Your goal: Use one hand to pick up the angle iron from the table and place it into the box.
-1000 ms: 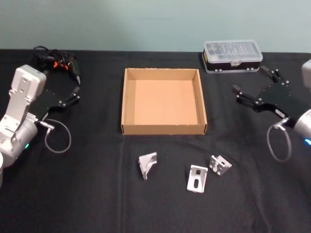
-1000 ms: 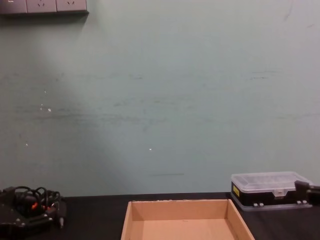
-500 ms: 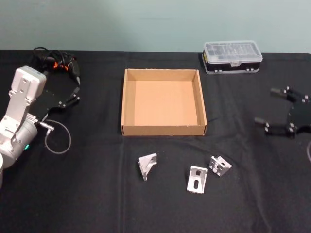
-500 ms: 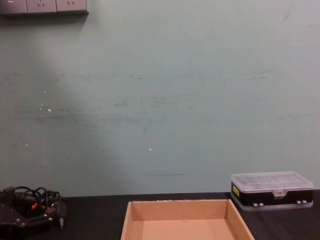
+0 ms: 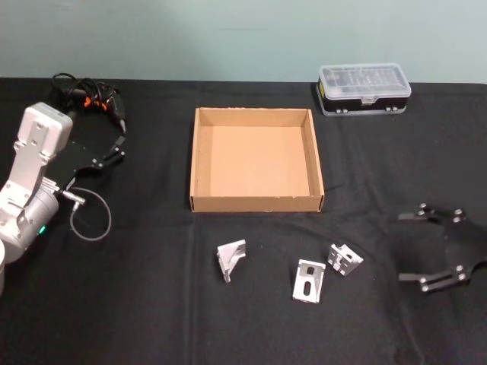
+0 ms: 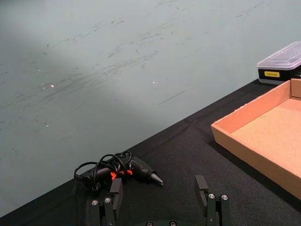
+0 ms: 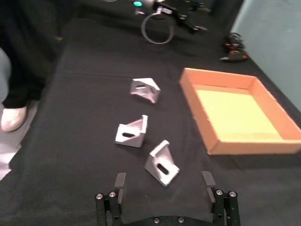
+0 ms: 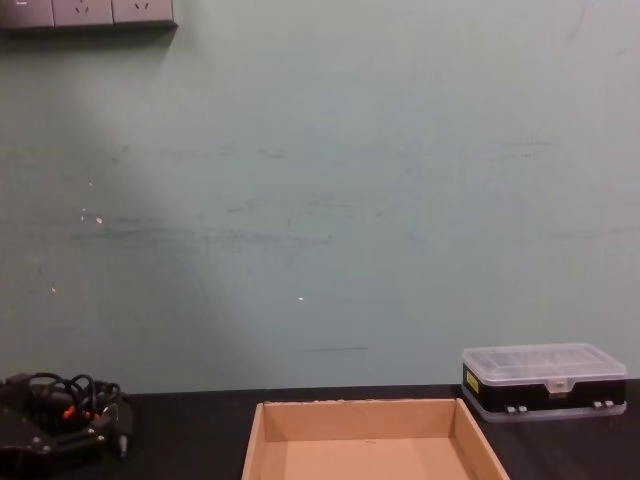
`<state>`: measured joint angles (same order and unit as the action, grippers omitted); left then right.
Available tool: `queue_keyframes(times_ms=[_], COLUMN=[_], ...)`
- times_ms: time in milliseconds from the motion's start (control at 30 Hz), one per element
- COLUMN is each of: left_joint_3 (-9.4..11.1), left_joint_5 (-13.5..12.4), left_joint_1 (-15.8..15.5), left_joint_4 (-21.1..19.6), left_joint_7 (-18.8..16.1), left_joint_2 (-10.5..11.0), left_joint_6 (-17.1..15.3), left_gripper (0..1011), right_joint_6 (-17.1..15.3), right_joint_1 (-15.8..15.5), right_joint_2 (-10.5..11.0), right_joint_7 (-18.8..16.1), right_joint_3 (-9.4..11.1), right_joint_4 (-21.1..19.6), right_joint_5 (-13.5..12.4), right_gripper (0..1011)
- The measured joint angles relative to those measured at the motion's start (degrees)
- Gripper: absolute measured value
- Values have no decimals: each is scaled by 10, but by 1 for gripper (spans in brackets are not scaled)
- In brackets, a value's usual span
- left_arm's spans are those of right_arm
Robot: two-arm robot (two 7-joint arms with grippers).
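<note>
Black tabletop (image 5: 152,304). Right end effector (image 5: 409,247) spread, near rightmost angle iron (image 5: 345,258); left end effector (image 5: 116,150) spread, parked far left. Rightmost angle iron stiff, slick, probably light; pinch across one flange.

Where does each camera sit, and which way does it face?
Head view: high, facing forward and down on the table, box, three angle irons; left gripper at left, right gripper at lower right, both open.
Chest view: low, facing level across the box to the wall and clear-lidded case.
Left wrist view: behind the left gripper's fingers, facing the cabled tool and wall.
Right wrist view: behind the right gripper's fingers, facing the angle irons and box.
All four share the box.
</note>
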<state>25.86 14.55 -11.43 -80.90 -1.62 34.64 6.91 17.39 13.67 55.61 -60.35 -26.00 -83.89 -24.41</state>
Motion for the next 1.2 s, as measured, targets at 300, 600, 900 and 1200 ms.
queue_keyframes(times_ms=[300,600,900,1200], left_joint_3=[0,0,0,0], left_joint_5=[0,0,0,0], left_joint_1=[0,0,0,0], left_joint_4=[0,0,0,0], left_joint_7=[0,0,0,0], left_joint_2=[0,0,0,0], left_joint_6=[0,0,0,0], left_gripper=[1000,1000,1000,1000], right_joint_6=[8,-34,-124,-198], right_joint_1=[25,29,16,0], right_joint_2=[-35,-57,-61,-59], right_joint_7=[16,61,107,130], right_joint_3=[-32,-52,-60,-61], right_joint_4=[-1,-9,-34,-60], right_joint_5=[37,61,69,55], right_gripper=[1003,1003,1002,1003])
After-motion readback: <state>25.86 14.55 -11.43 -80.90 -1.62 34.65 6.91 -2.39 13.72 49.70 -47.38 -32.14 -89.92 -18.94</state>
